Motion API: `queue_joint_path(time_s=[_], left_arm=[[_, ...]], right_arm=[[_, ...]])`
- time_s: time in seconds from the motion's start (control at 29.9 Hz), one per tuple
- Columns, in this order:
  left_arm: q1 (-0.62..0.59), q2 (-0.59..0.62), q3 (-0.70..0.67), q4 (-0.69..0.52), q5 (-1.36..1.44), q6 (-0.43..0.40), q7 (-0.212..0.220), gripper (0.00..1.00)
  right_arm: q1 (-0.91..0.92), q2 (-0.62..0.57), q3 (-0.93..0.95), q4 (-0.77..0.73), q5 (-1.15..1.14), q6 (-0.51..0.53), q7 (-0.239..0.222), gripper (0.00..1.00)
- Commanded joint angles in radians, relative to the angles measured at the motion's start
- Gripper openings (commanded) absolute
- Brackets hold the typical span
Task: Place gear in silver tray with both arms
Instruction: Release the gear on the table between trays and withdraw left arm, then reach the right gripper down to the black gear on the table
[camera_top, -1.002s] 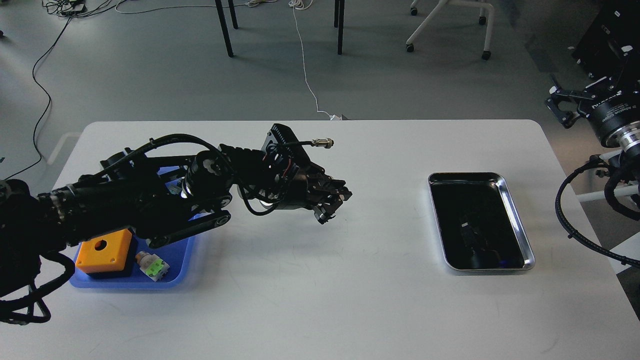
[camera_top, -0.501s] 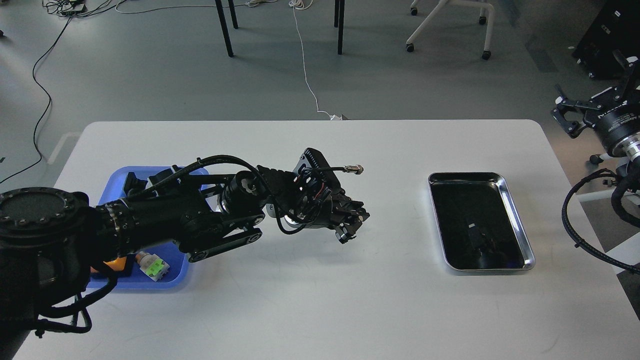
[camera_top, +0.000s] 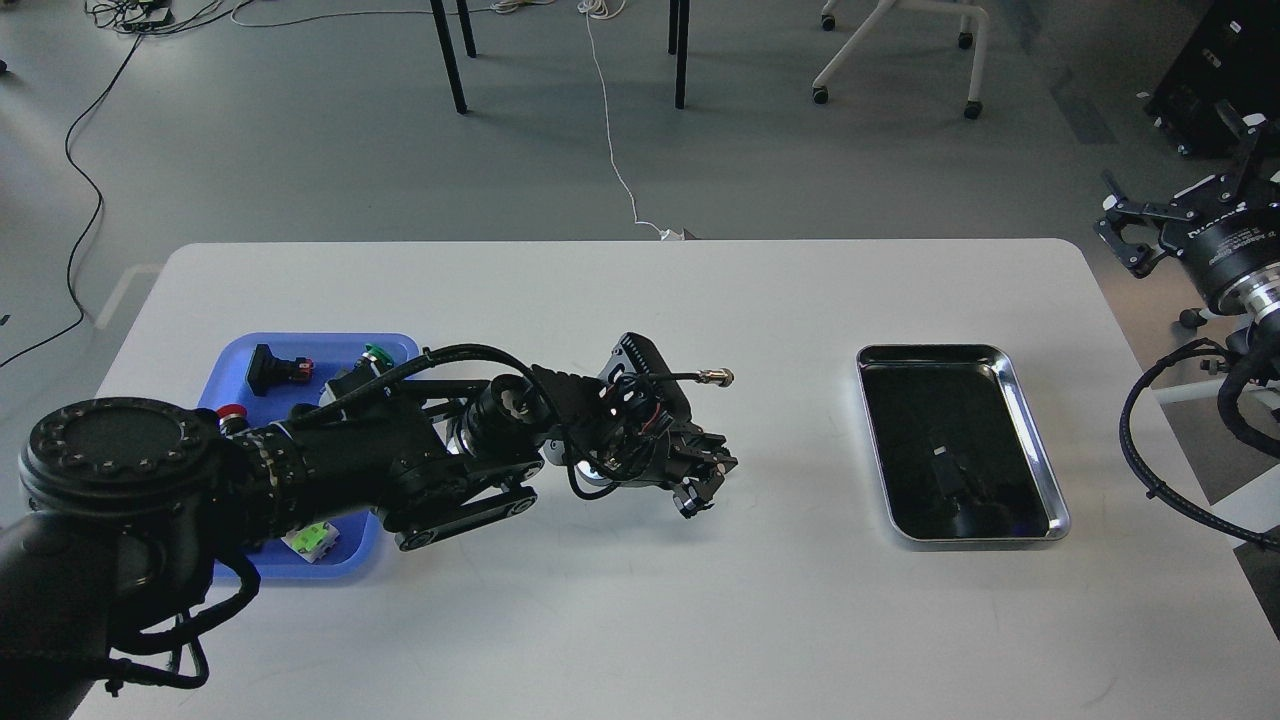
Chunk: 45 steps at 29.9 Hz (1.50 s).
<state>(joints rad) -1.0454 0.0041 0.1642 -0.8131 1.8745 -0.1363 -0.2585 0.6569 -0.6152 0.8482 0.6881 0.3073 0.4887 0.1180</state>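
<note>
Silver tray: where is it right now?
Head view: the silver tray sits on the white table's right half, apart from the left end effector at mid-table.

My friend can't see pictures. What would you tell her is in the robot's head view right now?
The left gripper hangs low over a white table, between a blue tray of small parts on the left and a shiny silver tray on the right. The right gripper waits off the table's right edge.

White lettering on the right arm's wrist collar (camera_top: 1232, 238), too small and tilted to read, no other text
</note>
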Motion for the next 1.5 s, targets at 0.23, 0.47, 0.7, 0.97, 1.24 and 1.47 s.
queue_joint_path(time_s=[0.23, 0.47, 0.7, 0.97, 1.24, 1.47], left_arm=[[0.01, -0.004, 0.0, 0.006, -0.005, 0.003, 0.044, 0.45], [0.007, 0.01, -0.02, -0.006, -0.017, 0.007, 0.036, 0.6], [-0.001, 0.097, -0.115, -0.023, -0.205, 0.101, -0.066, 0.8], [-0.011, 0.257, -0.242, -0.023, -0.737, 0.051, -0.23, 0.81], [-0.048, 0.451, -0.434, -0.02, -1.269, -0.173, -0.23, 0.85], [-0.024, 0.58, -0.526, -0.006, -1.596, -0.316, -0.222, 0.91]], right_arm=[[-0.01, -0.001, 0.0, -0.001, 0.0, 0.0, 0.0, 0.99], [-0.008, -0.003, 0.0, 0.001, -0.014, 0.0, 0.0, 0.99], [0.05, -0.018, -0.001, 0.008, -0.164, 0.0, -0.011, 0.99], [0.223, -0.04, -0.165, 0.036, -0.353, 0.0, -0.009, 0.99], [0.655, 0.003, -0.72, 0.036, -0.356, 0.0, -0.005, 0.99], [0.848, 0.184, -0.992, 0.039, -0.535, 0.0, -0.001, 0.99]])
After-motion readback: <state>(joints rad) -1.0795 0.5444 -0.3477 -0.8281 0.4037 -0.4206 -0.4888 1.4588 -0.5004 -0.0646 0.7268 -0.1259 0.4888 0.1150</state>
